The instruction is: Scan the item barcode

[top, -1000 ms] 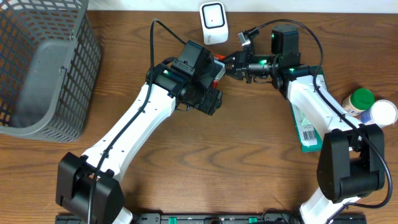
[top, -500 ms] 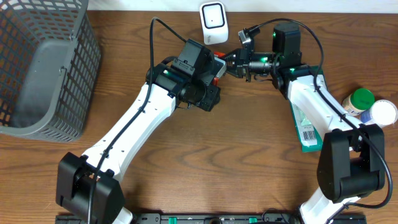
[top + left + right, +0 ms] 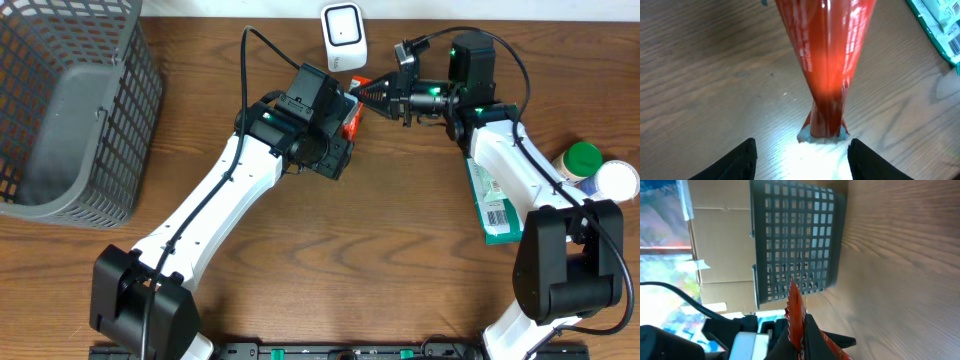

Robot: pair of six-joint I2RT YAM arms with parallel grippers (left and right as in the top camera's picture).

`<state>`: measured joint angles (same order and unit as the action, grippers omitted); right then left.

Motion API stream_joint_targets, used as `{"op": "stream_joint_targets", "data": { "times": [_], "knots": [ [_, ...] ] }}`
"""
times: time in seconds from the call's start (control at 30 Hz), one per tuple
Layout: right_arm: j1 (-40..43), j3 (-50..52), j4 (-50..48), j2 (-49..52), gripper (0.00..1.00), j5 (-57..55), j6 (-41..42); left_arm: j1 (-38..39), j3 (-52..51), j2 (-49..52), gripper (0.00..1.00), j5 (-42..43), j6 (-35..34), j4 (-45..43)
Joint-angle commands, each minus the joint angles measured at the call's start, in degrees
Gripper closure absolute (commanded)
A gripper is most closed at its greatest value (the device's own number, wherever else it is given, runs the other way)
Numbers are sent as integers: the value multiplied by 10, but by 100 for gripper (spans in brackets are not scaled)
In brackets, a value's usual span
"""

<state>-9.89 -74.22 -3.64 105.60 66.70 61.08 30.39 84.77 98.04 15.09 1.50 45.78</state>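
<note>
Right wrist, right claw (image 3: 801,339) pinched shut on red packet (image 3: 795,307), left claw (image 3: 802,150) open nearby

Overhead, the left arm (image 3: 300,130) covers most of the red packet (image 3: 352,122). At the left wrist, packet top and green box (image 3: 939,24) run off frame.
</note>
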Motion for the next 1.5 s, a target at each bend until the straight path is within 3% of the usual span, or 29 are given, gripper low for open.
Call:
{"op": "stream_joint_targets", "data": {
  "times": [0.0, 0.1, 0.33, 0.73, 0.97, 1.1, 1.13, 1.17, 1.3, 1.33, 1.47],
  "knots": [
    [0, -9, -7, -2, 99, 13, 23, 0, -2, 5, 42, -7, 1, -1],
    [0, -9, -7, -2, 99, 15, 23, 0, -2, 5, 52, -6, -12, -5],
    [-6, -9, -7, -2, 99, 15, 23, 0, -2, 5, 52, 24, -21, -22],
    [-7, -9, -9, -2, 99, 15, 31, 0, -2, 5, 32, 24, -20, -42],
    [-9, -9, -54, -2, 99, 25, 67, 0, -2, 5, 32, 36, -22, -42],
    [-15, -9, -64, -2, 99, 24, 73, 0, -2, 5, 45, 52, -22, -42],
    [-16, -9, -64, -2, 99, 24, 73, 0, -2, 5, 51, 52, -22, -42],
    [-16, -9, -64, -2, 99, 24, 73, 0, -2, 5, 65, 52, -22, -43],
    [-17, -9, -64, -2, 99, 24, 71, 0, -2, 5, 81, 52, -22, -43],
    [-17, -9, -64, -2, 99, 23, 65, 0, -2, 5, 92, 52, -22, -43],
    [-17, -9, -64, -2, 99, 24, 59, 0, -2, 5, 93, 52, -22, -38]
  ]
}}
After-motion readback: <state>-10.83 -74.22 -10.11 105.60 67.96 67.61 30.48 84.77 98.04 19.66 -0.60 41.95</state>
